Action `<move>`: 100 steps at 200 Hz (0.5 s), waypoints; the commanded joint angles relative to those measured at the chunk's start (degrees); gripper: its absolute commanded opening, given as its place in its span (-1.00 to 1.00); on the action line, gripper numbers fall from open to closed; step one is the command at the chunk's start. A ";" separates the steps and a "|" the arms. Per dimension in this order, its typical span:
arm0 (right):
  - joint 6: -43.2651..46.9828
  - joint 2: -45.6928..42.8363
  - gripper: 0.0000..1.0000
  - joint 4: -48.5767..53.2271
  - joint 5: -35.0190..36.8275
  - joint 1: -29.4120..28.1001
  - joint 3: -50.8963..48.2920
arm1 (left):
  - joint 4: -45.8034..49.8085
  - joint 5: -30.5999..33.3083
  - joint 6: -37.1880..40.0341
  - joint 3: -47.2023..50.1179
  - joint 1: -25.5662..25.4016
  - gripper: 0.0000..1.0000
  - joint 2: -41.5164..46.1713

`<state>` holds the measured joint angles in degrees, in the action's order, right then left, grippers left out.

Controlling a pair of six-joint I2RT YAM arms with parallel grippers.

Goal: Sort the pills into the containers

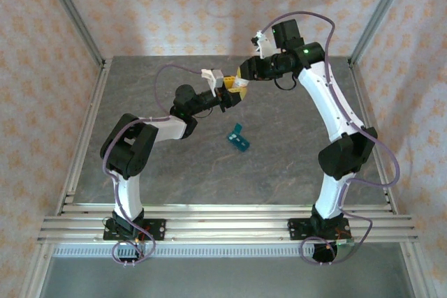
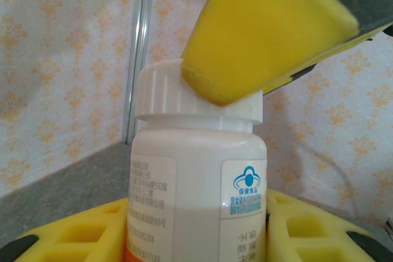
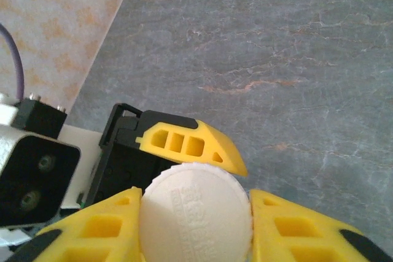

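A white pill bottle (image 2: pixel 196 194) with a ribbed white cap (image 2: pixel 178 99) is held in the air over the table's middle back. My left gripper (image 2: pixel 199 231) is shut on the bottle's body, with a yellow finger on each side. My right gripper (image 3: pixel 196 228) is shut on the cap (image 3: pixel 196 213) from above. One of its yellow fingers (image 2: pixel 264 29) lies across the cap in the left wrist view. In the top view the left gripper (image 1: pixel 225 97) and the right gripper (image 1: pixel 242 82) meet. The teal pill box (image 1: pixel 239 138) lies on the table below them. No loose pills are in sight.
The grey marbled table (image 1: pixel 293 165) is bounded by metal frame posts (image 1: pixel 70 12) and patterned walls. One finger of the left gripper (image 3: pixel 190 142) on its black mount shows beside the cap in the right wrist view.
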<state>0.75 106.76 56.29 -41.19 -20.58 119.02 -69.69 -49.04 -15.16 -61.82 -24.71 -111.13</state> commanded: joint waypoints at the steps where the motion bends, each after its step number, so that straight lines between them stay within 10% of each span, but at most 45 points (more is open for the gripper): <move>1: -8.95 -0.97 -0.35 -4.04 2.18 -0.57 -3.87 | -3.89 -0.99 0.12 -0.83 -0.27 -1.00 2.87; 43: -26.96 -6.03 -0.38 -9.31 23.06 -7.23 -13.56 | -3.93 -0.71 0.16 -1.21 -0.34 -1.00 2.67; 100: -27.40 -5.79 -0.35 -8.24 26.15 -8.81 -12.07 | -3.94 -0.64 0.35 -0.62 -0.34 -1.00 2.57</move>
<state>-24.86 99.50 44.58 -17.61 -28.25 105.80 -66.02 -49.25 -15.14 -61.39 -24.60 -111.13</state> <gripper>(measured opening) 0.335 0.431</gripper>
